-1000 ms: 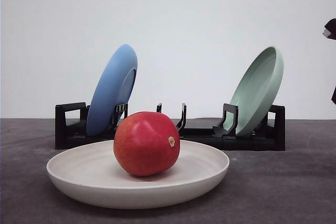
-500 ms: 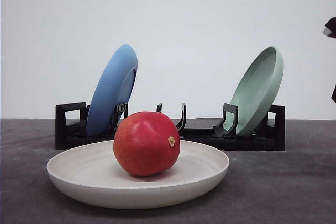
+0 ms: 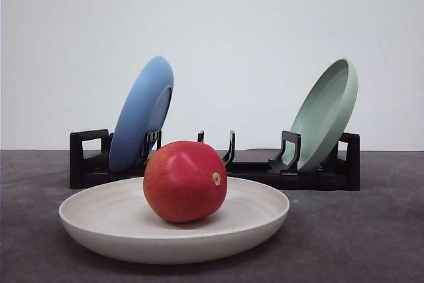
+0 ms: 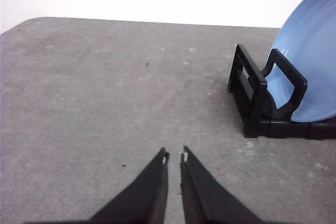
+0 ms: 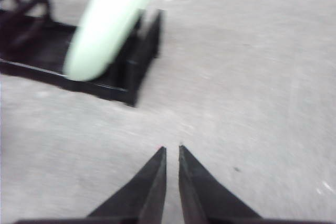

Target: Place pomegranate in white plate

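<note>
We see the red pomegranate (image 3: 185,181) sitting in the white plate (image 3: 99,226), a bit left of the middle. Its small tan nub points to the right. The white plate lies flat on the grey counter (image 3: 358,236), close to us.

Behind the plate stands a long black rack (image 3: 89,160). A blue plate (image 3: 139,114) leans in the left end of the rack. A pale green plate (image 3: 324,114) leans in the right end. The slots in the middle of the rack hold nothing.

From the left wrist we see the left fingers (image 4: 174,156) hanging over bare counter. Their tips are almost touching, with a thin gap between them, and they hold nothing. The blue plate and the rack end are off to one side of them.

From the right wrist the picture is blurry. The right fingers (image 5: 171,149) are also almost pressed together and hold nothing. The green plate and its rack end are well apart from them.
</note>
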Robot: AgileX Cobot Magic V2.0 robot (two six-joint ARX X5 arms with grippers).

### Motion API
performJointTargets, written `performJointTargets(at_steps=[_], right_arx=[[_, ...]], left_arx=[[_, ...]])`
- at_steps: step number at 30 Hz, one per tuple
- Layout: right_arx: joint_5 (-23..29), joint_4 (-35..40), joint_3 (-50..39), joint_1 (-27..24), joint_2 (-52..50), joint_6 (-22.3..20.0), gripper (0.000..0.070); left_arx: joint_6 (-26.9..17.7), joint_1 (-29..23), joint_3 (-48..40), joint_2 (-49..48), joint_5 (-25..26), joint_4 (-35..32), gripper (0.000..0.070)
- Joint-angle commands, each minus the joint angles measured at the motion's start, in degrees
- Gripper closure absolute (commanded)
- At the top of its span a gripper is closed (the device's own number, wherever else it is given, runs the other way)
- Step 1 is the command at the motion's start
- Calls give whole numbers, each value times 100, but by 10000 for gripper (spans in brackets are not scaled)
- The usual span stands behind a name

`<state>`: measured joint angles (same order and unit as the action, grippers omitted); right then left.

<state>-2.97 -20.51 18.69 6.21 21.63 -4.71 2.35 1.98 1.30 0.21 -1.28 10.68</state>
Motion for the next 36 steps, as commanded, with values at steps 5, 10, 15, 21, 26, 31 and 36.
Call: performJointTargets(at_steps=[5, 10, 15, 21, 26, 31, 36], right_arx=[[9, 657, -943, -153, -953, 97, 662], [37, 1362, -1590, -247, -1704, 259, 662], [307, 1449, -1806, -371, -2141, 434, 662], [337, 1448, -1806, -492, -2142, 458, 662], [323, 1453, -1804, -495, -2142, 450, 662], [317, 1453, -1804, -495, -2142, 450, 662], [320, 1453, -1804, -495, -2142, 450, 662]], left_arx=[[-79, -9, -61, -2, -11, 4, 674], [-79, -9, -61, -2, -11, 6, 674], [-79, -9, -61, -2, -11, 4, 673], [-79, -9, -61, -2, -10, 5, 673], [-79, -9, -61, -2, -11, 4, 673], [-79, -9, -61, -2, -11, 5, 674], [-79, -9, -61, -2, -11, 4, 674]])
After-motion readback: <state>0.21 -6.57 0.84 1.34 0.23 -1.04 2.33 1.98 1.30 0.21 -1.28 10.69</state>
